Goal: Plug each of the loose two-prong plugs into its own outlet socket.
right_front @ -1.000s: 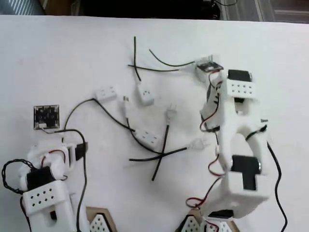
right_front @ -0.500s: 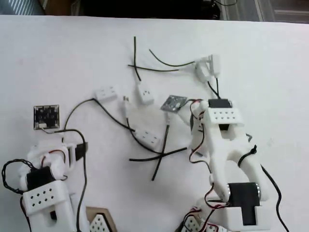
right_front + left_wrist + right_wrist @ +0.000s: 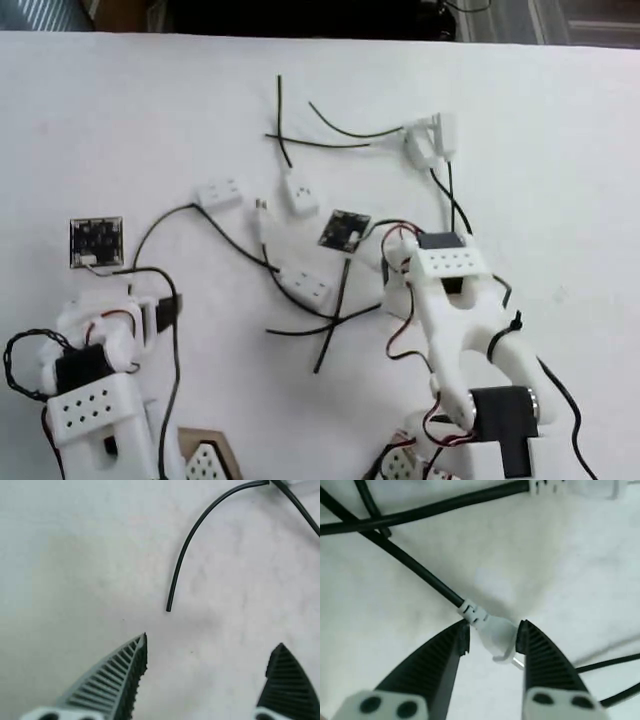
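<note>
The right tool is straddling a white plug lying on the counter, jaws narrowly open beside it. The left tool is hanging wide open, empty, over the counter.

A white table meets a dark strip along its far edge, with grey floor at one corner.

L pincer wide open; R pincer part-open.

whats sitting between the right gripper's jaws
A white two-prong plug on its black cord lies on the table between the jaws of the right gripper, one jaw on each side of it, as the right wrist view shows.
</note>
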Robot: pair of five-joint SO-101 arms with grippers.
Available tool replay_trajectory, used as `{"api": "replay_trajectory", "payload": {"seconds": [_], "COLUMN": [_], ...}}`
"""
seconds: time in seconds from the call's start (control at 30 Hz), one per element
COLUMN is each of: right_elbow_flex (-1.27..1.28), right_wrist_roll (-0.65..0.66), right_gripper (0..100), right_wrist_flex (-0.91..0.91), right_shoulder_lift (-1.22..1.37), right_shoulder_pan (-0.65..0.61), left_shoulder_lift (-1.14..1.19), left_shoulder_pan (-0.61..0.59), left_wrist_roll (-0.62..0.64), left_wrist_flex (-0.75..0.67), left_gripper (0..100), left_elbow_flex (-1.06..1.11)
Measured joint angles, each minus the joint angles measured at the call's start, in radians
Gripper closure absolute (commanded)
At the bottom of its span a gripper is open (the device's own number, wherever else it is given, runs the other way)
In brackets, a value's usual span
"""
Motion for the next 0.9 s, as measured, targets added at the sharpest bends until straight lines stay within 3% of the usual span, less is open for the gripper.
{"api": "replay_trajectory", "payload": {"seconds": [0.57,0.9], "right_elbow_flex": [-0.038,-0.255], "right_wrist_roll": [0.002,-0.031], "right_gripper": [98.1,98.1], "right_wrist_flex": [-0.044,0.356], "right_shoulder_lift": [0.166,0.087], "right_shoulder_pan": [-0.011,0.094], "left_shoulder_lift": [0.000,0.000], "left_shoulder_pan": [0.000,0.000], "left_wrist_roll": [0.000,0.000], "left_wrist_flex": [0.000,0.000], "left_gripper": [63,63], "left_elbow_flex": [0.000,0.000]}}
